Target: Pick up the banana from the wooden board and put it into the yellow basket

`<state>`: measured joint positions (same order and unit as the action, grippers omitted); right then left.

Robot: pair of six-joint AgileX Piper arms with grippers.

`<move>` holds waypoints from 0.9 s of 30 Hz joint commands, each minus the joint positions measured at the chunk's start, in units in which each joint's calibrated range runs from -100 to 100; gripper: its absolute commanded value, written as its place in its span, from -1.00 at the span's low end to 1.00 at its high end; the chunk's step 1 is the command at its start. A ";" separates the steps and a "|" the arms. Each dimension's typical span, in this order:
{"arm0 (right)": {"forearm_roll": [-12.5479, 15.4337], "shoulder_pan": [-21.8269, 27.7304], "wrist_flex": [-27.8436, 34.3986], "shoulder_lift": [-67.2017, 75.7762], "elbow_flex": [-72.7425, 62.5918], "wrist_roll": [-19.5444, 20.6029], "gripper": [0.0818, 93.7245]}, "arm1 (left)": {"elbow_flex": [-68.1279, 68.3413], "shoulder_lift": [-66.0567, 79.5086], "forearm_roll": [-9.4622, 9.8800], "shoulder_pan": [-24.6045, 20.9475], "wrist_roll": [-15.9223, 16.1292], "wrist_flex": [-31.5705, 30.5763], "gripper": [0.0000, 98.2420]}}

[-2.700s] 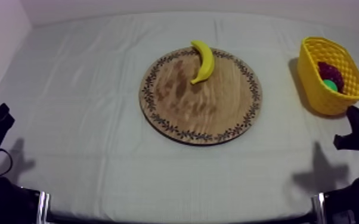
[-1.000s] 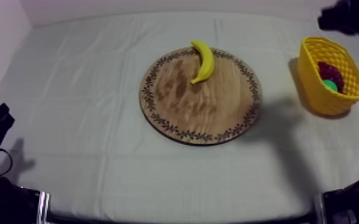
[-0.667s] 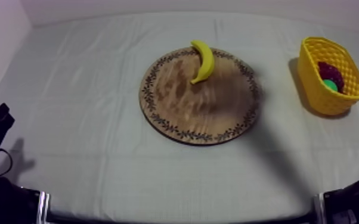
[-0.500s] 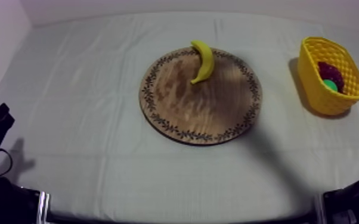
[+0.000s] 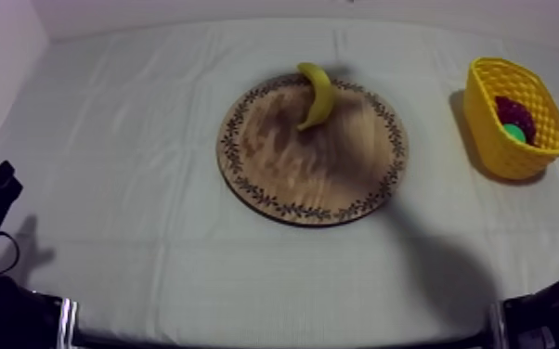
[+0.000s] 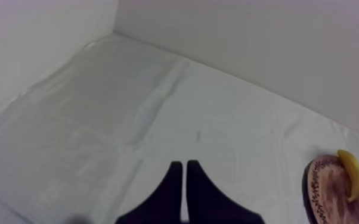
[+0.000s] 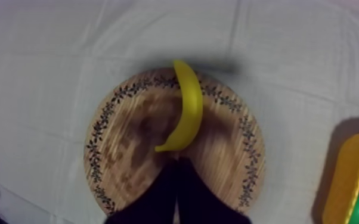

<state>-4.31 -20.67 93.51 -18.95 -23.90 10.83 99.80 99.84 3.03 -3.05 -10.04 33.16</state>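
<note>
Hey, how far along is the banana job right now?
Done: nothing yet; the banana lies on the wooden board, at its far rim. In hand: the right gripper hangs over the board by the banana's tip, fingers shut on nothing. To do: open, grasp the banana, carry it to the yellow basket and release.

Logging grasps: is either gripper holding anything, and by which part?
Nothing held. Left gripper and right gripper are shut empty; the curved yellow banana lies free on the round wooden board.
</note>
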 commanded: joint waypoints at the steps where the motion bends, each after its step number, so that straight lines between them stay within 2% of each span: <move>1: -0.63 -0.04 0.66 -0.20 -0.14 0.71 -0.82 | -0.02 -0.02 -0.03 -0.02 0.00 -0.02 -1.00; 8: -1.77 -0.41 2.70 -0.44 -0.27 3.32 -0.08 | -0.02 -0.02 -0.03 -0.02 0.00 -0.02 -1.00; 13: -0.88 -0.24 3.54 -0.26 -0.37 3.44 0.30 | -0.02 -0.02 -0.03 -0.02 0.00 -0.02 -1.00; 19: -0.24 -0.10 3.65 -0.57 0.11 2.95 0.54 | -0.02 -0.02 -0.03 -0.02 0.00 -0.02 -1.00; 27: 0.19 -0.43 2.31 -4.80 3.39 3.08 0.62 | -0.02 -0.02 -0.03 -0.02 0.00 -0.02 -1.00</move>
<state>-4.07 -21.10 96.32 -22.95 -20.98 13.91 99.80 99.84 3.03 -3.05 -10.04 33.16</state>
